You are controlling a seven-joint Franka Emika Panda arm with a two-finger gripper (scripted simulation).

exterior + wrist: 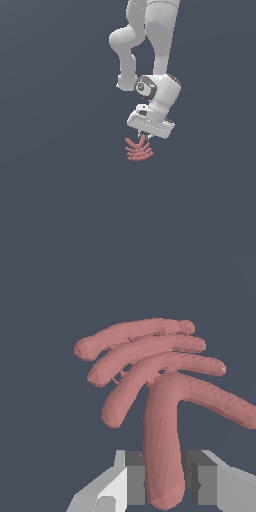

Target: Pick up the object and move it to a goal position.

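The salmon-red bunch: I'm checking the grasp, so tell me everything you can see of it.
The salmon-red bunch is a fan of curved, faceted, matte finger-like pieces joined near their middles, like bananas. In the wrist view its thickest piece runs down between the end effector fingers, which sit close against both sides. In the exterior view it hangs just under the white end effector, narrower than it. Whether it rests on the ground can't be told.

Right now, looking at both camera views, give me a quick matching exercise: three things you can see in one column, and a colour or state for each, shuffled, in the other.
Things:
1. banana-like bunch
2. tool
3. floor

Descriptions:
A. plain dark blue-grey
B. salmon red, with curved pieces fanned out
C. white and grey, with a finger on each side of one curved piece

Pairs: 1-B, 2-C, 3-A
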